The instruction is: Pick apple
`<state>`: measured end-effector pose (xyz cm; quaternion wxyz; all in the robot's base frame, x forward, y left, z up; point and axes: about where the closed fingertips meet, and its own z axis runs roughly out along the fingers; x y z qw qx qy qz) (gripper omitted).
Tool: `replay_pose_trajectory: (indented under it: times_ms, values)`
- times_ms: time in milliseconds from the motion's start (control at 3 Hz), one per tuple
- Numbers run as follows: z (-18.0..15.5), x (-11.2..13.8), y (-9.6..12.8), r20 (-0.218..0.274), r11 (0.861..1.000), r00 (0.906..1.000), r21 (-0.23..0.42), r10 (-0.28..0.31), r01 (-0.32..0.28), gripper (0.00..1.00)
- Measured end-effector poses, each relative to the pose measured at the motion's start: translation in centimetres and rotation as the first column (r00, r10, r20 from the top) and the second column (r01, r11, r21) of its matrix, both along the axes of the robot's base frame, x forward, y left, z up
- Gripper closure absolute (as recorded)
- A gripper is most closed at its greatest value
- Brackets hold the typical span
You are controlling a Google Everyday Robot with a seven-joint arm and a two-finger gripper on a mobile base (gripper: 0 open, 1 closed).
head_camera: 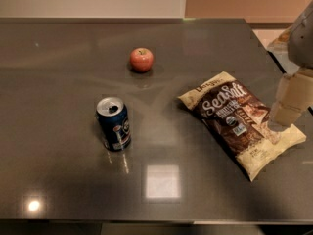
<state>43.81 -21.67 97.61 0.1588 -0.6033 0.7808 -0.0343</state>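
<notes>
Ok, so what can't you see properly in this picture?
Camera view:
- gripper, at the right edge over the bag: its arm is cut off by the frame.
- bag: one patch hidden behind the gripper.
- can: label too small to read; inside is dark.
- apple: its back side faces away.

From my remote seat I saw the robot's cream, blocky gripper [288,106] only in part at the right edge of the view, which cut off the grey arm [302,33] above it, and it covered part of the right-hand edge of the brown-and-cream crinkled Sea Salt chip bag [230,116]. I could not read the small print on that bag, nor the label on the dark blue aluminium soda can [113,124]. The dark grey glossy table [58,180] ran out past the left edge.
</notes>
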Motion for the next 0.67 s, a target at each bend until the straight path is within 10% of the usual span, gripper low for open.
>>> replay_pose_trajectory:
  times_ms: [667]
  values:
    - [0.0, 2.6, 0.4, 0.024, 1.0, 0.9996, 0.027, 0.011, -0.012, 0.0]
